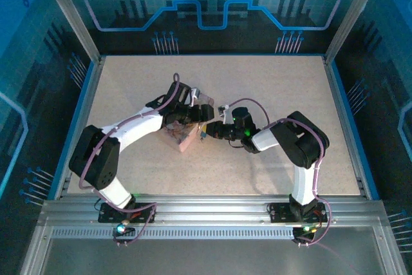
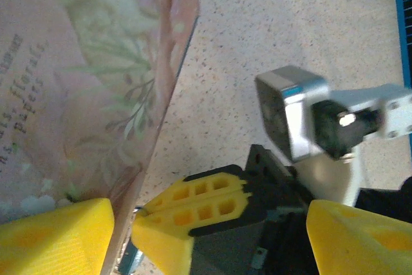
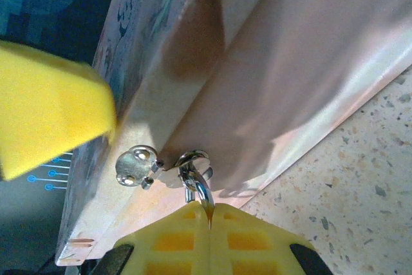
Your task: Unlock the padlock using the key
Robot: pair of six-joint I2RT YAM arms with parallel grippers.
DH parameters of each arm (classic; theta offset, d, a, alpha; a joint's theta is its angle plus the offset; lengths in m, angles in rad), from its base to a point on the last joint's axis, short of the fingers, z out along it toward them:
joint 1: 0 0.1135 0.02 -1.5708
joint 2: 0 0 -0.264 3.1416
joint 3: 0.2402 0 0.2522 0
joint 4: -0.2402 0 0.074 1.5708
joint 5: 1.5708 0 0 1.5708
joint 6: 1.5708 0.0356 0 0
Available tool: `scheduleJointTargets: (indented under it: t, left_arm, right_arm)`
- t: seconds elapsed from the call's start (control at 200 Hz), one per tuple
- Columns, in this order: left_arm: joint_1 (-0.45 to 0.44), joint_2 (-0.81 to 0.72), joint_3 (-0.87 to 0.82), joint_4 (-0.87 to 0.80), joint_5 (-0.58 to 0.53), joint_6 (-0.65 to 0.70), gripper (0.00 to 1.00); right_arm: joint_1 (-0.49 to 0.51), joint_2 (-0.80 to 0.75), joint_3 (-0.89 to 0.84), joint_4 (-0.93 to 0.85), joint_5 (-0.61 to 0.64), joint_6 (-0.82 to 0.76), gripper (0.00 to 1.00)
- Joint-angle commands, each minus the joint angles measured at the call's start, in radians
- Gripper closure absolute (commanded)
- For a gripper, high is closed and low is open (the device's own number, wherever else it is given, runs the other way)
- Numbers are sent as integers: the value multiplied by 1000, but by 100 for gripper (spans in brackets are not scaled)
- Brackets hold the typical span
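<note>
A pink picture box point(image 1: 182, 138) lies near the middle of a speckled table point(image 1: 270, 82), and two robot arms meet over it. The left hand point(image 1: 194, 116) comes in from the box's left and is spread wide, grasping nothing. One yellow finger point(image 2: 51, 239) is above the illustrated lid, and the other point(image 2: 360, 236) hangs free past the box's right edge. This looks like an approach, the open hand moving above the box toward the padlock. The right hand point(image 3: 209, 223) reaches in from the box's right, its two yellow pads pressed flat together just beside the side wall that carries the clasp. On that wall sit a round metal stud point(image 3: 135, 165) and, just beside it, a metal ring point(image 3: 192, 158). A small curved silver piece, which I take to be the padlock point(image 3: 198, 188), hangs from the ring. The padlock's silver shackle runs into the seam between the pads, so the right hand appears clenched on it. The shackle lies in line with the right hand's fingers.
</note>
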Motion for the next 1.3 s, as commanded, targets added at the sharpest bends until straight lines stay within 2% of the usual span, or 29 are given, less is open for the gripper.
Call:
scheduleJointTargets:
  t: [0.0,0.445,0.99,1.296]
  left_arm:
    - [-9,-33,-80,-5,0,-18,20]
    - [-9,-80,-192,-18,-21,0,20]
    - [-7,-91,-210,-30,-32,11,20]
    - [-7,-97,-219,-28,-34,8,20]
  right_arm:
    - [6,19,18,83,-26,13,100]
    - [-39,32,52,96,-51,-7,100]
    - [-106,57,62,189,-57,9,100]
    - [-114,52,69,161,-50,-10,100]
